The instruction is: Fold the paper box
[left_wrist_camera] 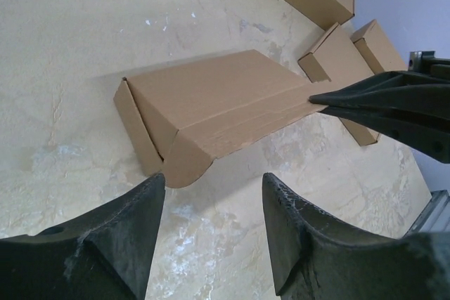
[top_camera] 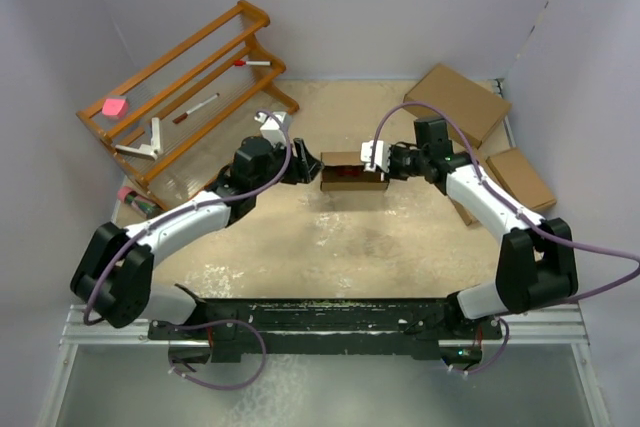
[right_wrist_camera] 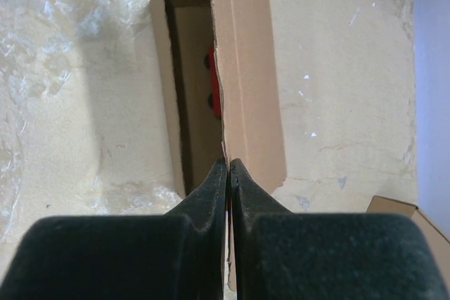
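the right fingers (right_wrist_camera: 211,198) are pressed together on a thin cardboard panel of the paper box (right_wrist_camera: 242,68), clamping its near edge so the panel stands upright between them. the rest of the box runs straight ahead of their tips. its open side faces the right wrist camera, and something red (right_wrist_camera: 211,96) lies inside it, too small to tell what

the left fingers (left_wrist_camera: 119,240) stand apart with nothing between them. the box's rounded side flap (left_wrist_camera: 186,163) hangs just ahead of the gap, and as far as can be seen it touches neither finger. from this side the box shows a closed, creased face with a narrow end panel folded up beside it

seen from above, the box sits between the two sets of fingers over the pale counter (top_camera: 330,247), with the left fingers just beside one end and the right fingers at the other. i cannot tell whether it rests on the counter or is held just clear of it

beyond and outside the right fingers lie a larger brown box (top_camera: 457,102) and two flat brown boxes (top_camera: 520,179), well apart from the task's box. outside the left fingers a wooden rack (top_camera: 190,87) stands tilted against the wall, carrying a pink block (top_camera: 115,106), two pens (top_camera: 195,107) and a white angled piece (top_camera: 145,142)
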### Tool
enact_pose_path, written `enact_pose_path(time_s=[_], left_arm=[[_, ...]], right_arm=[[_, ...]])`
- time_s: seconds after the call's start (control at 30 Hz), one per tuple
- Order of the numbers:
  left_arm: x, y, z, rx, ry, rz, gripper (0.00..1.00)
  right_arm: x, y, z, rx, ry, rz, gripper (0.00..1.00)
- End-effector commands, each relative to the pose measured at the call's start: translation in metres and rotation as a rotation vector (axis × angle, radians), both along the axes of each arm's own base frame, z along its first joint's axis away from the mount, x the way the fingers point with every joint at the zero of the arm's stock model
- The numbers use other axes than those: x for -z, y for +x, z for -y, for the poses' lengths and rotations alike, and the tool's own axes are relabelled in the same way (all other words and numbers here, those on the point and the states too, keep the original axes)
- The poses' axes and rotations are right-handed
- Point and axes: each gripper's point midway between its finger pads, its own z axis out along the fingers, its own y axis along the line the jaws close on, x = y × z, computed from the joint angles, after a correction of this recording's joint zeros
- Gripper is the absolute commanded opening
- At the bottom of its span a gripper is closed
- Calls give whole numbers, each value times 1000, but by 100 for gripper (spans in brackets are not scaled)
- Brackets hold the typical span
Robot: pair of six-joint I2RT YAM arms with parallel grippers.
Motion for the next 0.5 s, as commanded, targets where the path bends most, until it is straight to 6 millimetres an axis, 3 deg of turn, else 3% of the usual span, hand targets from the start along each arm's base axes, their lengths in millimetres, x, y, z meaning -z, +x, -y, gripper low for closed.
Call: enact_pose_path(time_s=[0.0, 0.13, 0.3, 0.47], left_arm=[[-21, 23, 5, 22, -80, 11, 60], [-5, 40, -7, -13, -93, -48, 60], [3, 48, 5, 39, -95, -96, 60], [1, 54, 7, 42, -112, -112, 61]], right_arm=[[-10, -2, -9, 11, 57, -75, 4], [2, -11, -7, 17, 45, -119, 9], [0, -22, -8, -1, 53, -152, 35], [-29, -30, -12, -16, 102, -135, 60]])
